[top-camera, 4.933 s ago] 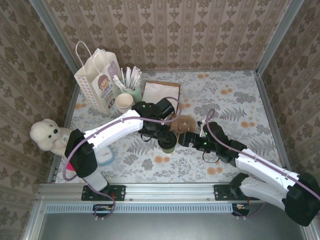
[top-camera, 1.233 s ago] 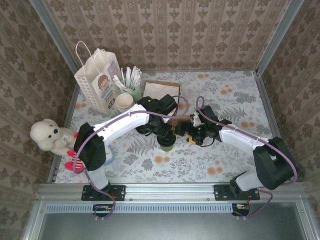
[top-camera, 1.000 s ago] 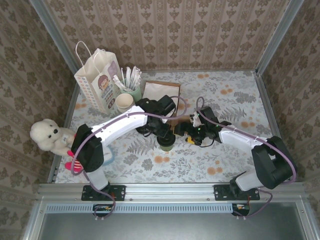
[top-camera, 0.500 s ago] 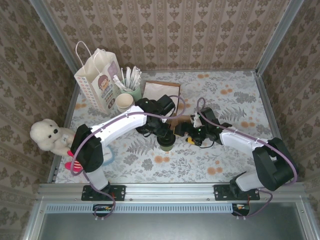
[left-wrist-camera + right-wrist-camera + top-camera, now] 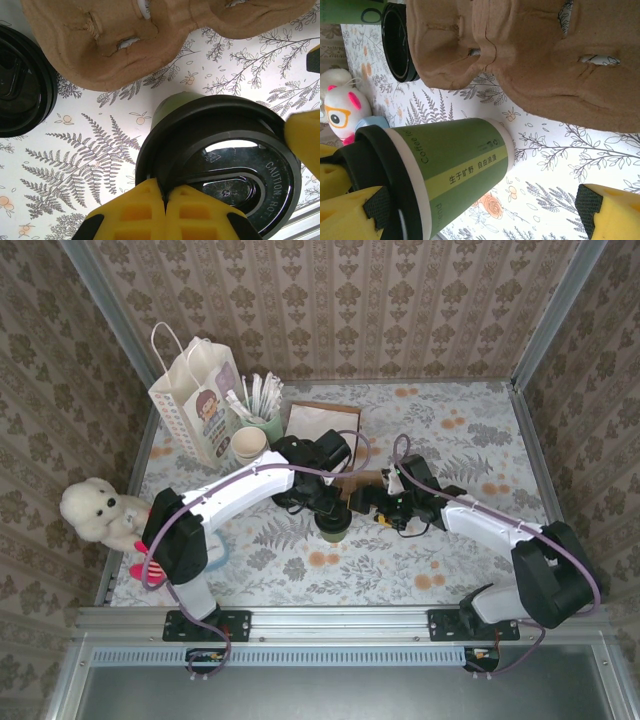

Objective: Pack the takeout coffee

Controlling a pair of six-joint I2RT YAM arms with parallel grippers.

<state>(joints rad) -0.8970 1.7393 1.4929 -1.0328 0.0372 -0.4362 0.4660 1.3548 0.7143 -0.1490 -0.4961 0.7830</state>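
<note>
Where the floral tablecloth (image 5: pixel 470 440) meets the left wall, we see a white plush toy (image 5: pixel 95 510) slumped at the edge. Further back stands a paper gift bag (image 5: pixel 195 400), with a mint cup of stirrers (image 5: pixel 262 412) and a stack of cream cups (image 5: pixel 248 447) just beside it.

At the centre we find the takeout coffee (image 5: pixel 336 529), an olive-green paper cup under a black lid. It is upright just in front of the brown pulp carrier (image 5: pixel 362 483) and in none of its slots. We cannot tell whether its base rests on the cloth. The left gripper (image 5: pixel 164 196) sits over the cup, its yellow fingers pinched together on the rim of the lid. A loose black lid (image 5: pixel 20 85) lies beside the carrier, left of the cup in the left wrist view.

On the right, the right gripper (image 5: pixel 481 202) has its jaws spread wide, and we see the cup between them. One pad (image 5: pixel 379 207) is close against the lid, though we cannot tell if it touches.
</note>
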